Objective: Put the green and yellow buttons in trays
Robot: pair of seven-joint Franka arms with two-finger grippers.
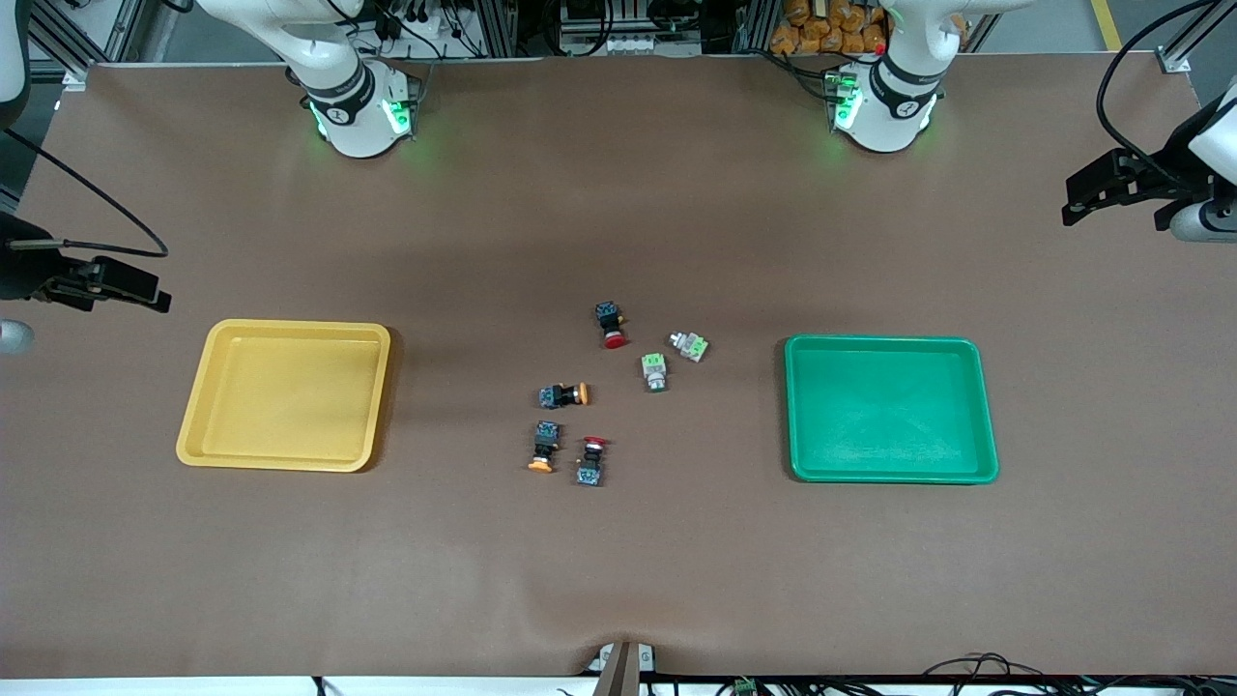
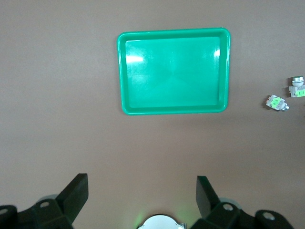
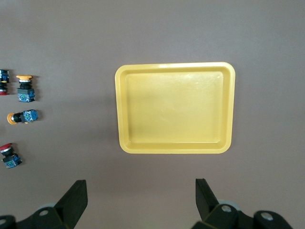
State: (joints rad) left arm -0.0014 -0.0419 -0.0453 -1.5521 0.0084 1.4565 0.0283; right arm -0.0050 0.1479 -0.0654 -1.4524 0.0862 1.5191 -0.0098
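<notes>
Two grey-and-green buttons (image 1: pixel 688 344) (image 1: pixel 654 371) lie mid-table, seen also in the left wrist view (image 2: pixel 277 102) (image 2: pixel 298 89). Two yellow-capped buttons (image 1: pixel 563 394) (image 1: pixel 544 447) lie beside them toward the yellow tray; the right wrist view shows both (image 3: pixel 25 88) (image 3: pixel 21 117). The yellow tray (image 1: pixel 285 394) (image 3: pixel 175 107) sits empty at the right arm's end. The green tray (image 1: pixel 889 408) (image 2: pixel 174 71) sits empty at the left arm's end. My left gripper (image 1: pixel 1092 193) (image 2: pixel 142 191) hangs open over the table edge by the green tray. My right gripper (image 1: pixel 135 287) (image 3: pixel 141 191) hangs open by the yellow tray. Neither holds anything.
Two black switches with red caps (image 1: pixel 609 324) (image 1: pixel 590 459) lie among the buttons, one farther from the front camera, one nearer. Brown table cover (image 1: pixel 618 561) spreads around the trays. The arm bases (image 1: pixel 358 106) (image 1: pixel 884 101) stand along the table's edge farthest from the camera.
</notes>
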